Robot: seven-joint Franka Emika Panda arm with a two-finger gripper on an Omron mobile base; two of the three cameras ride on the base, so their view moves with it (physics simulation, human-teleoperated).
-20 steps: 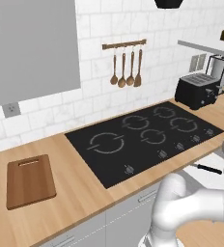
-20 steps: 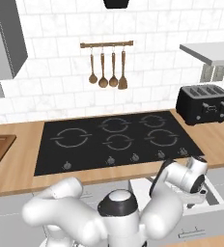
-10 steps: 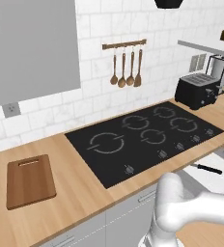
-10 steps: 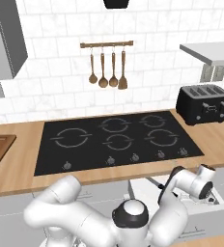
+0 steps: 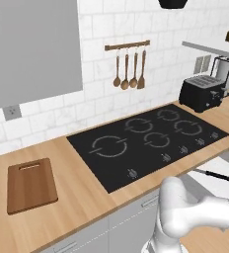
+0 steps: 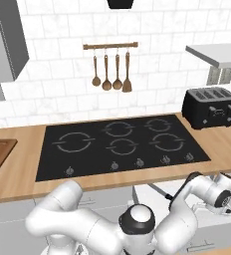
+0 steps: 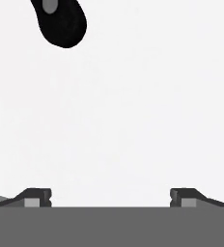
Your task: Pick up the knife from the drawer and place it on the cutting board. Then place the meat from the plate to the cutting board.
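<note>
While the hand view puts the gripper (image 7: 111, 198), fingers wide apart and holding nothing, over the white drawer (image 7: 133, 111) floor with the knife (image 7: 61, 21) handle's end beyond, the left base view alone shows the whole board (image 5: 30, 184), far left.

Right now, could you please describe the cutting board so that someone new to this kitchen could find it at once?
Start at the black cooktop set in the wooden counter. Left of it, the cutting board lies flat on the counter, nothing on it. It is a darker brown rectangle with a slot handle at its far short end.
</note>
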